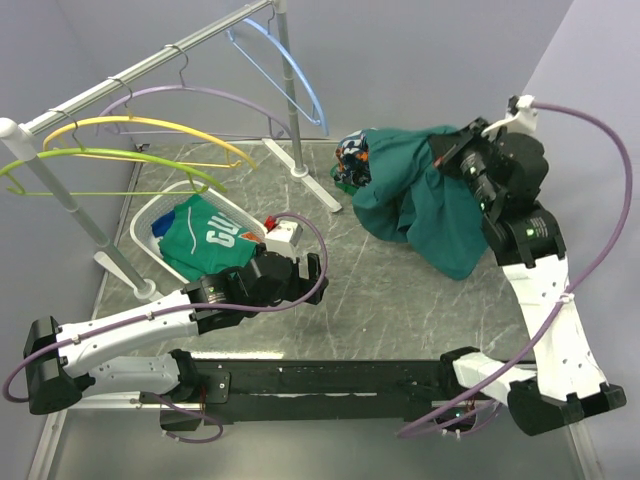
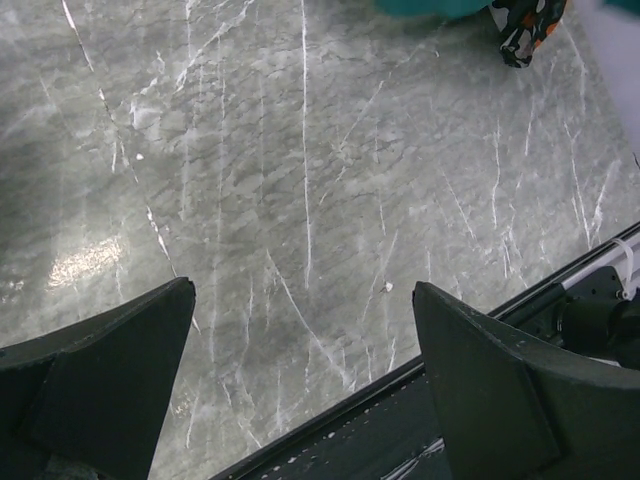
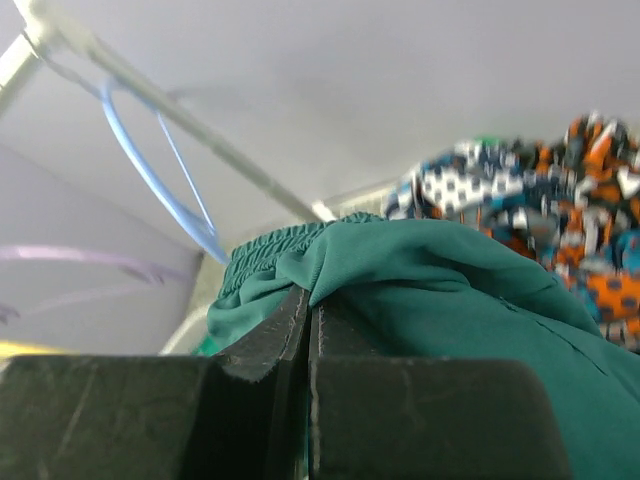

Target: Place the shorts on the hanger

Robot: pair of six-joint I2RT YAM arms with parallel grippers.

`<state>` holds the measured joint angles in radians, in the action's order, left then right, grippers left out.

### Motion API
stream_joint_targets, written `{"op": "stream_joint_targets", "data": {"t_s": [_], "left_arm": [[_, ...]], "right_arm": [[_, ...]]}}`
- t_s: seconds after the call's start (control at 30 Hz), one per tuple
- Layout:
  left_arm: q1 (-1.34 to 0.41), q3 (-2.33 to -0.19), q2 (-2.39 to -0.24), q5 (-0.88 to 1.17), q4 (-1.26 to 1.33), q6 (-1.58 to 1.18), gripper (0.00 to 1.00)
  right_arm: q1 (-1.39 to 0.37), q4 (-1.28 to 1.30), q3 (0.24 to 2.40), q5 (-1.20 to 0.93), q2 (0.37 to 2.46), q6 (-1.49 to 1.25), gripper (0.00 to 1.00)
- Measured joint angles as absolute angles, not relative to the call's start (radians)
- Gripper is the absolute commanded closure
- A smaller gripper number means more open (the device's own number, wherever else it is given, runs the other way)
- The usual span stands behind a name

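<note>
The right gripper [image 3: 308, 305] gripped the shorts [image 1: 420, 190], which hung from it above the table's [image 1: 400, 300] right side. The hanger [image 1: 292, 72] hung on the rail [image 1: 150, 64], well left of them. The left gripper [image 2: 303, 300] gaped over marble near the front edge.

— How many hangers are counted?
— Four: blue hanger [image 1: 312, 88], purple hanger [image 1: 180, 88], yellow hanger [image 1: 130, 119], green hanger [image 1: 100, 153].
— And clothes?
— Three are counted: shorts [image 1: 420, 190], lettered top [image 1: 205, 235], patterned cloth [image 1: 352, 158]. One basket [image 1: 150, 225] is seen.
</note>
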<state>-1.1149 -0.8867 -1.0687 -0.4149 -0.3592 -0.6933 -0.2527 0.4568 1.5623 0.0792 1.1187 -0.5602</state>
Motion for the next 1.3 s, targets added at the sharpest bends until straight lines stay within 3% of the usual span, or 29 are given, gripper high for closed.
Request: {"op": "stream_joint_targets", "data": {"t_s": [0.17, 0.33, 0.37, 0.4, 0.47, 0.5, 0.6, 0.63, 0.73, 0.9, 1.1, 1.3], "left_arm": [[-1.113, -0.887, -1.065, -0.411, -0.357, -0.696, 0.03], [-1.096, -0.889, -1.018, -0.433, -0.396, -0.709, 0.01], [-1.093, -0.894, -1.002, -0.444, -0.414, -0.716, 0.01], [-1.091, -0.899, -0.982, -0.454, -0.431, -0.72, 0.01], [-1.087, -0.908, -0.921, -0.478, -0.455, -0.727, 0.02], [-1.087, -0.91, -0.892, -0.486, -0.46, -0.727, 0.04], [-1.086, -0.913, -0.82, -0.497, -0.459, -0.727, 0.1], [-1.084, -0.913, -0.807, -0.498, -0.458, -0.726, 0.11], [-1.066, -0.913, -0.825, -0.493, -0.45, -0.722, 0.18], [-0.983, -0.892, -0.971, -0.428, -0.435, -0.723, 0.27], [-0.851, -0.805, -1.01, -0.321, -0.422, -0.728, 0.33], [-0.78, -0.806, -1.089, -0.238, -0.345, -0.726, 0.35]], "right_arm": [[-0.308, 0.474, 1.43, 0.042, 1.063, -0.558, 1.0], [-0.661, 0.458, 1.343, 0.101, 1.047, -0.529, 0.98], [-0.699, 0.437, 1.298, 0.104, 1.028, -0.53, 0.92], [-0.733, 0.42, 1.232, 0.105, 0.998, -0.543, 0.75], [-0.739, 0.389, 1.064, 0.134, 0.92, -0.584, 0.6], [-0.722, 0.391, 0.968, 0.151, 0.879, -0.613, 0.44], [-0.63, 0.41, 0.696, 0.174, 0.794, -0.695, 0.2], [-0.604, 0.437, 0.625, 0.183, 0.778, -0.718, 0.17], [-0.587, 0.559, 0.53, 0.206, 0.698, -0.767, 0.16], [-0.621, 0.587, 0.663, 0.251, 0.645, -0.772, 0.21], [-1.016, 0.493, 0.801, 0.376, 0.88, -0.802, 0.28], [-1.264, 0.494, 0.778, 0.453, 1.066, -0.917, 0.27]]}}
